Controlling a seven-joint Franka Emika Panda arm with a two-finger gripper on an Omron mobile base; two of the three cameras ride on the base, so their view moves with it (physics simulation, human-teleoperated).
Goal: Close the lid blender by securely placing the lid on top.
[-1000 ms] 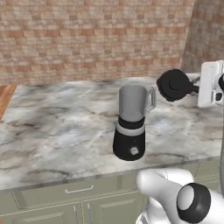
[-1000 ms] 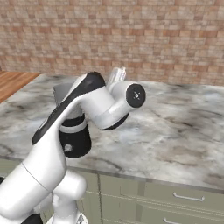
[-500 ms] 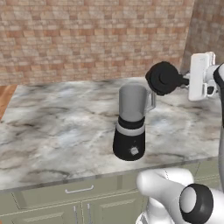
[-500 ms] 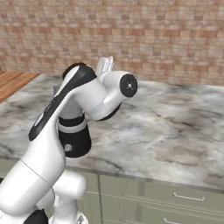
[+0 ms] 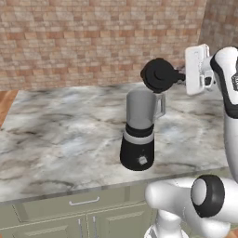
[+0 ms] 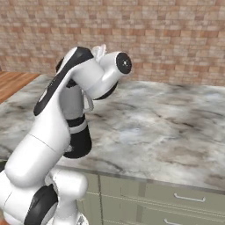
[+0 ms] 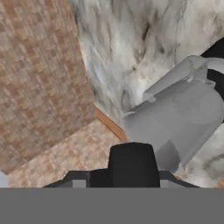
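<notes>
- Fingers (image 5: 179, 76) were clamped on the lid (image 5: 158, 75), holding it by its edge, tipped up on its side rather than flat.
- Lid hung in the air just above and to the right of the blender (image 5: 139, 130), over the jar's handle side, not touching the rim.
- In the hand view the grey jar (image 7: 179, 120) sat just past the dark lid (image 7: 131, 164) at the bottom, open mouth pointing toward the camera.
- Blender stood upright on the marble table (image 5: 60, 139), black base down, jar open on top.
- Brick wall (image 5: 83, 42) behind the table; cupboard drawers (image 5: 83, 204) below its front edge.
- Progress: lid picked up and brought near the jar, so roughly over halfway by my read.
- Left to do: turn lid flat, centre it over the rim, lower and press on, let go.
</notes>
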